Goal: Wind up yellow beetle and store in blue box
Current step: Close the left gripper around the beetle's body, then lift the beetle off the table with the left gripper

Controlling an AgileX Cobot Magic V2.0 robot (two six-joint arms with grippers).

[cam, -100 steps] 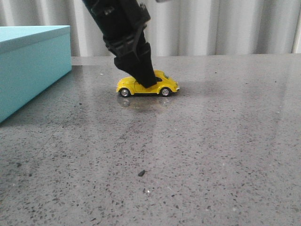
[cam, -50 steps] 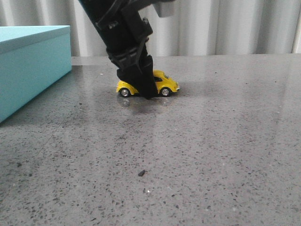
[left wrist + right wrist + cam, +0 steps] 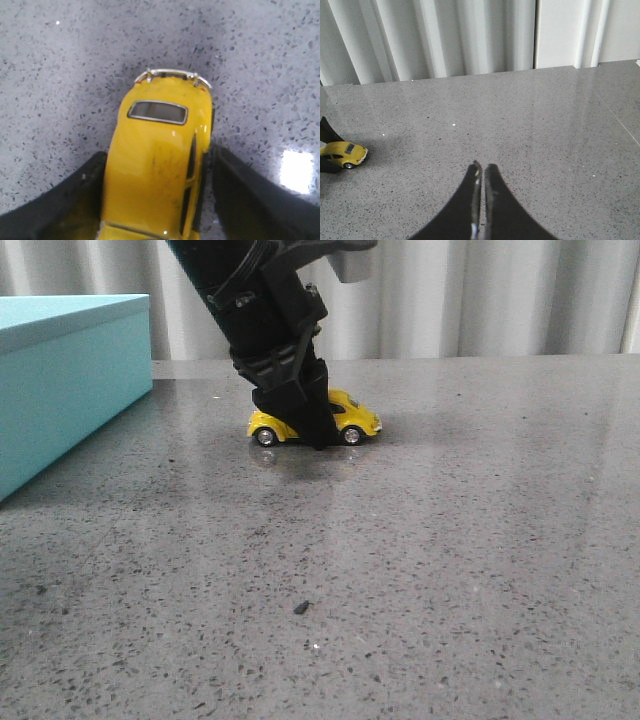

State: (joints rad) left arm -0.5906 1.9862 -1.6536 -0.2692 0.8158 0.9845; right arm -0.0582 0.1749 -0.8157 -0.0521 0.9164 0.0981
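The yellow beetle (image 3: 340, 420) is sitting on its wheels on the grey table (image 3: 450, 540), right of the blue box (image 3: 60, 380). The left gripper (image 3: 318, 435) is reaching down around it, fingers at each side, maybe not squeezing yet. The right gripper (image 3: 481, 172) is waiting with fingers together. The shiny car might slip or roll away if the squeeze is crooked.

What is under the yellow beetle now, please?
Only the grey speckled table: the yellow beetle stands on its wheels there. The left gripper straddles its body, hiding the middle in the front view.
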